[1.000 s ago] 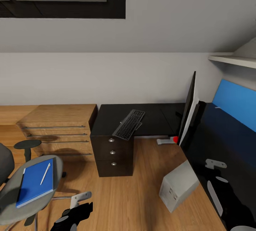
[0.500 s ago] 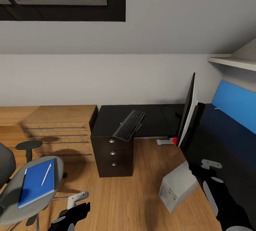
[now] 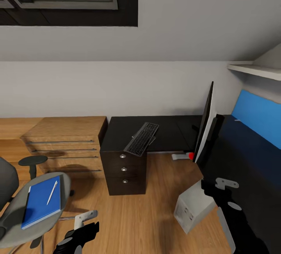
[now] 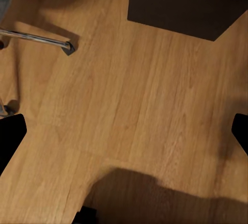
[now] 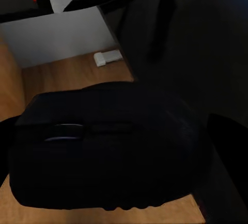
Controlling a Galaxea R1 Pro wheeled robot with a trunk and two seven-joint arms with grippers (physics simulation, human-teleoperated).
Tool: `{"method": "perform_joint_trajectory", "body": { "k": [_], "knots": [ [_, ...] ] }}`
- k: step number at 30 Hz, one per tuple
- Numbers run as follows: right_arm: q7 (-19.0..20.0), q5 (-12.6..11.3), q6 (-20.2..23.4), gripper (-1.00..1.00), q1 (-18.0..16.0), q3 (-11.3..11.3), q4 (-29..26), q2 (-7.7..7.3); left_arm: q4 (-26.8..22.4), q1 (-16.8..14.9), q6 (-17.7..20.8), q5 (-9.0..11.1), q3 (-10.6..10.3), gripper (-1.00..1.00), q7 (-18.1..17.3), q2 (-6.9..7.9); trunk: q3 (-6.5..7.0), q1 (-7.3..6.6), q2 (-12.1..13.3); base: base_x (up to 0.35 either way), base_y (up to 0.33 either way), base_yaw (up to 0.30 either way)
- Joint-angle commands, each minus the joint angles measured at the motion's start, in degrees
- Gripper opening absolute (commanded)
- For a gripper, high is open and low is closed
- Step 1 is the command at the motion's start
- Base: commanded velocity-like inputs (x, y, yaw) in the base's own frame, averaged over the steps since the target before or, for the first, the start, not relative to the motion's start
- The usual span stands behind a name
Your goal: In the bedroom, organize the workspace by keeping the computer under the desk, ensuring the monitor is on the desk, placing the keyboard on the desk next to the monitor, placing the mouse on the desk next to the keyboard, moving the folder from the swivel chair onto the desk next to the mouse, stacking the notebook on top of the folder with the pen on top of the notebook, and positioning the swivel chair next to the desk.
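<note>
**Mouse between the right tool's fingers, folder waiting on the chair**

In the head view my left tool [image 3: 78,238] hung low at the bottom left of the frame. Its wrist camera showed the fingers [image 4: 11,141] spread wide with nothing but wood floor between them, so it was released.

The right tool [image 5: 116,131] had a dark rounded body close between its fingers, which I took for the mouse [image 5: 103,152]. Everything there was black on black, so I could not tell whether the fingers were clenched on it or only straddled it.

The folder [image 3: 42,200] lay flat on the swivel chair [image 3: 64,181] at lower left, with the pen [image 3: 51,192] resting on it. I could not make out the notebook.

The keyboard [image 3: 141,138] lay askew at the centre, overhanging the front edge of the bench [image 3: 171,129] above the drawers. The monitor [image 3: 205,121] stood edge-on at centre right. The computer [image 3: 195,205] sat on the floor at lower right.

I judged the mouse light, smooth and likely to slip, so best pinched across its flanks. The folder looked thin and bendy, best taken at a long edge overhanging the seat. The pen could roll off if it tilted.
</note>
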Motion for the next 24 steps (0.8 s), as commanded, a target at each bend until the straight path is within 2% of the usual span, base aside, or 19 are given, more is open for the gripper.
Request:
{"method": "perform_joint_trajectory", "body": {
  "k": [1,8,11,17,24],
  "knots": [
    [-0.2,0.2,0.3,-1.00,0.2,0.1,-0.6,0.32,-0.1,0.0,0.2,0.6,0.0,1.00,0.4,-0.03,0.11,-0.21,0.4,0.000,0.000,0.000],
    [-0.2,5.6,0.3,-1.00,1.2,0.2,-2.1,4.73,-0.2,0.0,0.2,0.6,0.0,1.00,0.4,-0.12,1.36,-1.75,3.2,0.000,0.000,0.089],
    [-0.3,6.5,0.3,-1.00,1.3,0.2,-2.0,6.50,-0.2,0.0,-0.7,0.6,0.0,1.00,0.4,-0.20,1.90,-2.41,4.4,0.000,0.000,0.242],
    [-0.3,6.6,0.3,-1.00,2.1,0.3,-1.9,8.01,-0.1,0.0,-1.2,0.5,-1.4,1.00,0.3,-0.29,1.90,-2.41,4.4,0.000,0.000,0.266],
    [-0.3,6.6,0.3,-1.00,2.2,0.4,-1.8,8.66,-0.1,0.0,-1.2,0.5,-1.8,1.00,0.3,-0.29,1.90,-2.41,4.4,0.000,0.000,0.269]
  ]
}}
